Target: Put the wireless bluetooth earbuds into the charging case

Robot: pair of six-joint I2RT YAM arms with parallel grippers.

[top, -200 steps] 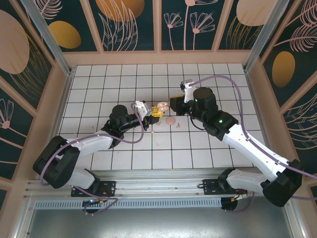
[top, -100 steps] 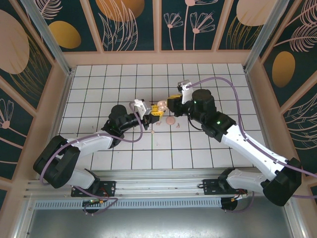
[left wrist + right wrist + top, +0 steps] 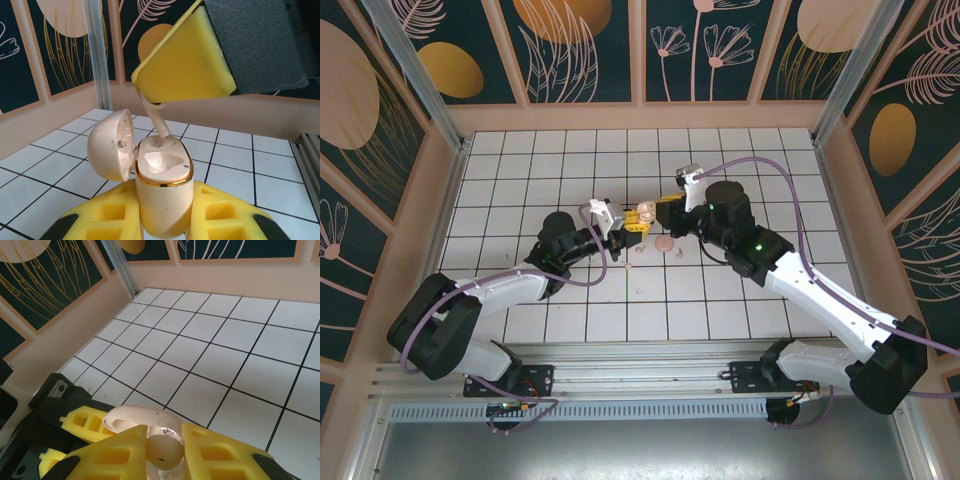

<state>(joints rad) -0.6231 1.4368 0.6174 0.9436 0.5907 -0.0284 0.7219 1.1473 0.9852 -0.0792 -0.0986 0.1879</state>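
Now the case (image 3: 162, 205) stands upright, clamped in my left jaws, with its lid (image 3: 112, 145) swung open to the left. An earbud (image 3: 162, 450) sits pinched in my closed right jaws just above, its stem reaching down to the case's open top, over the middle of the counter (image 3: 520, 180).

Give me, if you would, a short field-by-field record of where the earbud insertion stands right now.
left gripper: shut on the charging case, gripped by its lower body
case lid: hinged open to one side
right gripper: shut on an earbud
earbud position: over the case, stem pointing into its open top
table: white tiles; a small pale pink piece lies loose near the grippers, too small to identify
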